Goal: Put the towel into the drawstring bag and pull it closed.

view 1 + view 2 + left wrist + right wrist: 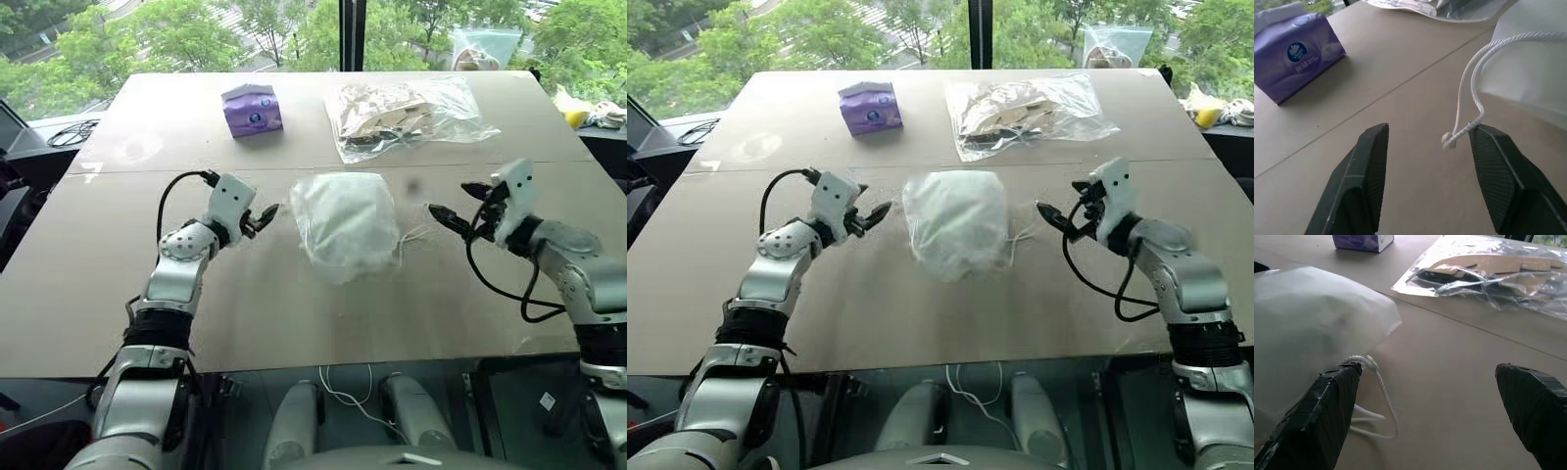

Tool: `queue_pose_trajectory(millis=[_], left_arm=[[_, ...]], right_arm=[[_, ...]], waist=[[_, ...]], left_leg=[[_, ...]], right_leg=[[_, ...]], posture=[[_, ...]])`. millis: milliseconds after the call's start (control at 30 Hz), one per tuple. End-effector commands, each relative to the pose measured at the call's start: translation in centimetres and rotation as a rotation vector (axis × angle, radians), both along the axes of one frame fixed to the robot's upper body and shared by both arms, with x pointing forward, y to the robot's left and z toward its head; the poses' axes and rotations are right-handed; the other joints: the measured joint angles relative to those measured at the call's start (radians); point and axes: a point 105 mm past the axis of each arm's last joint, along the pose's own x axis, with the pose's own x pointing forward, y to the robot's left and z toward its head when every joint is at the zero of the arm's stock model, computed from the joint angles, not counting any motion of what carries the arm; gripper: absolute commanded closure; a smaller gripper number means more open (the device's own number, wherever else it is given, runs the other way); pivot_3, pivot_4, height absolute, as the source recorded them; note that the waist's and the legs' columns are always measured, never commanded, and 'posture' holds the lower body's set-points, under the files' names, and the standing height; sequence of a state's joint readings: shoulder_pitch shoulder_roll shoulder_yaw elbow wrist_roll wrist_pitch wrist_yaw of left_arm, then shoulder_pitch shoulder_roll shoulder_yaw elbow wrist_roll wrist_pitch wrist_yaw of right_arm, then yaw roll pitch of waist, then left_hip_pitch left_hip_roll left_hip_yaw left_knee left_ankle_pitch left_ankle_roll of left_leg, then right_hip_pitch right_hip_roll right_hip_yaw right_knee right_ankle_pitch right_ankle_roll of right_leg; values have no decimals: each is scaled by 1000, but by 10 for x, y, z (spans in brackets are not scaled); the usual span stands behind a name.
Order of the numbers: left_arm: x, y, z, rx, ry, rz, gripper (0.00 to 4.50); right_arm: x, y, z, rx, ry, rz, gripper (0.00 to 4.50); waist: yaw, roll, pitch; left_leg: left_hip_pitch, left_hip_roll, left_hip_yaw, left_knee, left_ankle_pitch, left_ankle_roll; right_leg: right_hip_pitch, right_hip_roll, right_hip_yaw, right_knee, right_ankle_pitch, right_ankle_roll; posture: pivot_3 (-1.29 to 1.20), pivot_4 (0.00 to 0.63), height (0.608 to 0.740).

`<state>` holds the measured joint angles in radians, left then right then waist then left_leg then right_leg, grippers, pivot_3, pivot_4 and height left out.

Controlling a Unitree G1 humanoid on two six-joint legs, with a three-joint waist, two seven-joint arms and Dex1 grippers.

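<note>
The white drawstring bag [345,223] lies bulging in the middle of the table, its mouth drawn in. The towel is hidden. My left gripper [266,217] is open, just left of the bag and pointing at it. In the left wrist view a white cord loop [1474,83] hangs from the bag, its knotted end beside one of the fingers [1498,166]. My right gripper [451,206] is open to the right of the bag. More cord loops [1376,382] lie on the table by one of its fingers [1327,406].
A purple tissue pack [252,109] stands at the back left. A clear plastic zip bag [407,116] with tan contents lies at the back right. The table's front edge [294,370] runs close below my arms. Windows stand beyond the far edge.
</note>
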<state>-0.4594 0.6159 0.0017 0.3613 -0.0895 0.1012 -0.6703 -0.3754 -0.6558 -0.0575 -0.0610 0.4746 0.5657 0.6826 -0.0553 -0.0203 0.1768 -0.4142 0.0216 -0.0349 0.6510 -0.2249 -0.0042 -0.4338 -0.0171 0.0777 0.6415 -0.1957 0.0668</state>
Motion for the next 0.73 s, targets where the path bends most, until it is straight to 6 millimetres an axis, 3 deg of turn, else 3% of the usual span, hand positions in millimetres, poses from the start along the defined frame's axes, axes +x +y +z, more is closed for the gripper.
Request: queue_pose_trajectory(millis=[33, 167, 300, 467, 567, 733], left_arm=[[-13, 1, 6, 16, 41, -107, 204], [-29, 13, 1, 33, 121, -164, 204], [-42, 19, -3, 16, 180, -201, 204], [-59, 23, -13, 1, 226, -228, 204], [-67, 22, -13, -19, 224, -241, 204], [-76, 20, -10, -62, 225, -248, 204]], right_arm=[[-14, -3, 12, 18, -10, 94, 0], [-34, -12, 2, 14, 30, 194, 0], [-23, -31, 5, 34, -58, 129, 0], [-41, -43, -4, 25, -102, 227, 0], [-50, -52, -20, -98, -95, 275, 0], [-47, -59, -27, -109, -98, 276, 0]], waist=[[1, 0, 0], [5, 0, 0], [3, 0, 0], [11, 0, 0], [13, 0, 0], [11, 0, 0]], left_leg=[[0, 0, 0, 0, 0, 0], [0, 0, 0, 0, 0, 0], [1, 1, 2, 1, 0, 0], [1, 1, 2, 1, 0, 0], [1, 1, 2, 0, 0, 0], [3, 1, 4, 2, 0, 0]], right_leg=[[0, 0, 0, 0, 0, -1], [0, 0, 0, 0, -1, 0], [0, 0, 0, 0, -3, -2], [0, 0, 0, 0, -3, -1], [0, 0, 0, 0, -2, 0], [1, -1, 2, 0, -3, -2]], posture=[[0, 150, 740], [0, 150, 740], [0, 150, 740], [0, 150, 740], [0, 150, 740], [0, 150, 740]])
